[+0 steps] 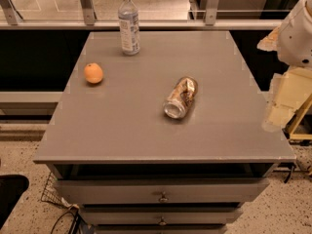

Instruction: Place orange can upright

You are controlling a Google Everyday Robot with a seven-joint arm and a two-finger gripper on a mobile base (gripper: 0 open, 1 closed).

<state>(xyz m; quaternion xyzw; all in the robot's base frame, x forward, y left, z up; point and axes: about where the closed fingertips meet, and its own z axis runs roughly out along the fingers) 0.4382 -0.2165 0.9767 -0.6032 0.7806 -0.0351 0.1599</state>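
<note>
The orange can [181, 97] is lying on its side near the middle of the grey worktop [131, 135], slightly right of centre, with one shiny silver end facing the front edge and its mottled body pointing toward the back right. Nothing is touching it. The claw [279, 112] is hanging off the worktop's right edge as a pale cream shape below the white arm [297, 30], well apart from the can; whether it is open or closed cannot be told, though it is plainly carrying nothing.

Judging from this, the task is sitting at its very start: the can is not yet grasped, lifted or turned, so the reach across, the grip, the rotation onto one end and the release are all still waiting.

Farther out, a round orange fruit [93, 73] is resting toward the left rear, and a clear bottle [128, 22] with a white cap is standing upright near the back edge. Both are sitting well clear of the can. Drawers [162, 191] are showing below the worktop's front.
</note>
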